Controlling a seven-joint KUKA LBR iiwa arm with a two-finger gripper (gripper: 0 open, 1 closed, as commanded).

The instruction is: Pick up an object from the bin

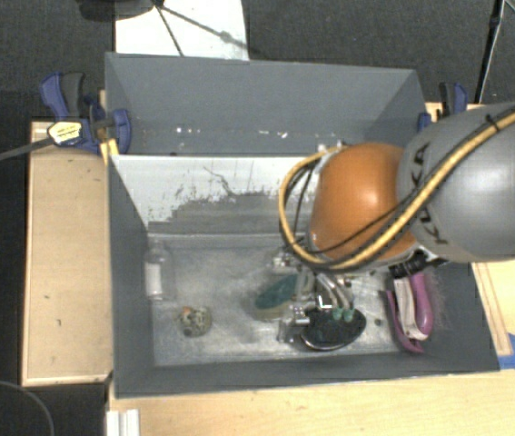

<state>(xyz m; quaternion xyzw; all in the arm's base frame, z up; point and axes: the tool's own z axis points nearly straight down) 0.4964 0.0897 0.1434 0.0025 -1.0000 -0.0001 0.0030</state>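
Lying right under the claw (316,309), close to the near wall of the bin (239,189), is a glossy black oval thing (331,331). It is the piece the claw hangs lowest over. A teal lump (275,293) lies just beside the claw on the view's left, touching or nearly touching the metal. I cannot tell whether the claw is spread or pressed together, because the orange cover (357,198) and the cables crowd over it. Nothing can be seen pinched in it.

On the other side of the claw a purple and white thing (411,312) lies near the bin's right wall. Well apart to the view's left are a small mottled ball (194,321) and a pale clear bottle-like piece (154,275).

I judge this to be the descent or closing step, with the lift not yet done. The next move calls for a firm closure on one piece only, since the black oval looks slick and the teal lump could be nudged or caught with it.
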